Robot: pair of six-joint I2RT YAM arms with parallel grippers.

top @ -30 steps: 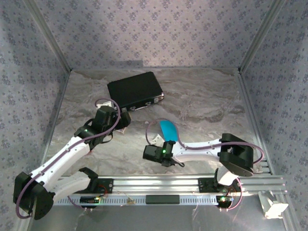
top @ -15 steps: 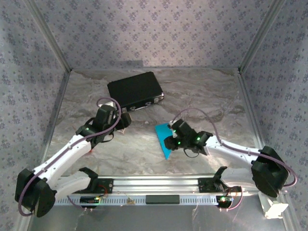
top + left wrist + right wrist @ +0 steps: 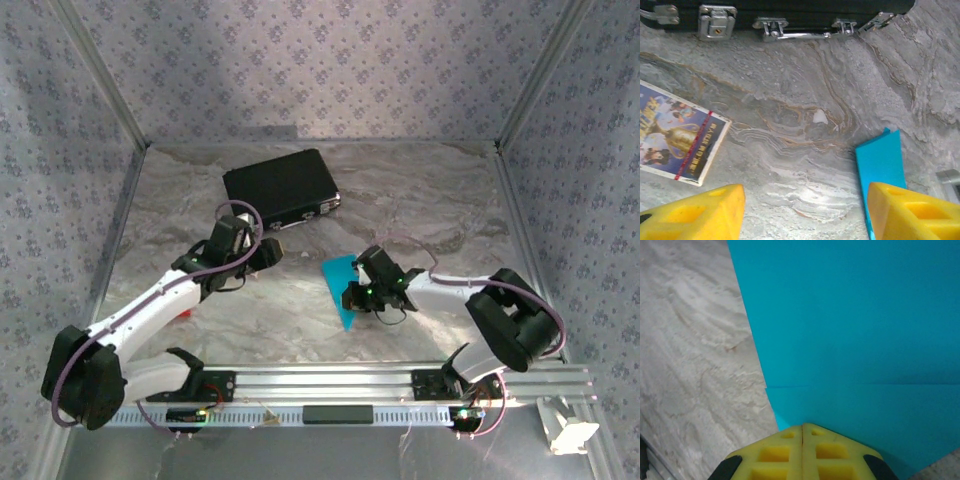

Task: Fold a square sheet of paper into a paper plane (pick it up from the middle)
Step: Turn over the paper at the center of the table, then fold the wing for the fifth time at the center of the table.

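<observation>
Swinging back in since a second ago, the right claw (image 3: 803, 429), tips together, is pressing on the square sheet of paper (image 3: 850, 330) lying just ahead of it; the left claw (image 3: 802, 212), jaws apart, is hovering nearby. One crease is showing, so most folding seems to be remaining

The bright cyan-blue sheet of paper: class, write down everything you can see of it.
The plain bright cyan-blue sheet of paper lies on the grey marbled table, right of centre, tapering to a point toward the near edge. A straight fold line crosses it. The yellow fingers of the right gripper, shut together, sit over its edge; whether they press it is unclear.
</observation>
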